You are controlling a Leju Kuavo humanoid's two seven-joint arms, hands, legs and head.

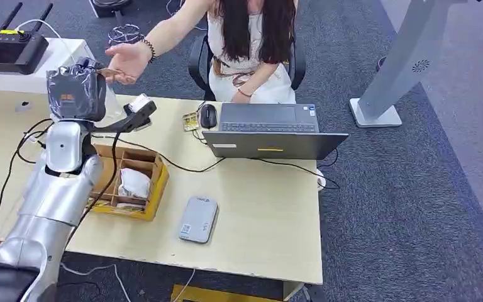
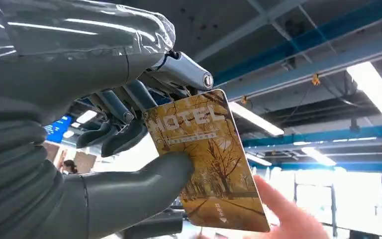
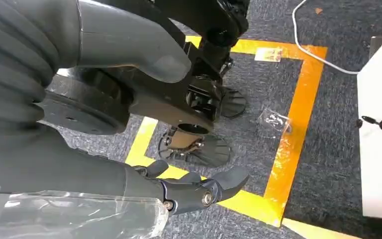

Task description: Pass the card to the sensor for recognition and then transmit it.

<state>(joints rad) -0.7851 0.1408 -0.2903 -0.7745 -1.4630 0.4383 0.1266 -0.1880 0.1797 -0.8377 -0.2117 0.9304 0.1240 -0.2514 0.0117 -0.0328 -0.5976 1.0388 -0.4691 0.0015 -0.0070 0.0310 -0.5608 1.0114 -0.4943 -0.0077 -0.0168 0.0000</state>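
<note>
The left hand (image 2: 129, 124), wrapped in crinkled clear plastic over its grey ribbed cover, pinches the card (image 2: 210, 159) between a thick matte thumb and darker fingers. The card is a glossy rectangle with rounded corners, printed with golden autumn trees and the word HOTEL. A person's hand (image 2: 283, 219) touches its far lower corner in the left wrist view. In the head view the left hand (image 1: 78, 91) is raised above the back left of the worktop (image 1: 258, 220), and the person's hand (image 1: 127, 61) reaches toward it, palm open, from a seat behind the worktop.

The right hand (image 3: 194, 191) hangs over dark carpet crossed by yellow tape, fingers loosely curled and apart, holding nothing.

On the pale, smooth worktop lie a flat grey sensor (image 1: 198, 219) with rounded corners, a compartmented cardboard box (image 1: 132, 182) holding something white, and an open grey laptop (image 1: 270, 132) with a black mouse (image 1: 208, 115) beside it.
</note>
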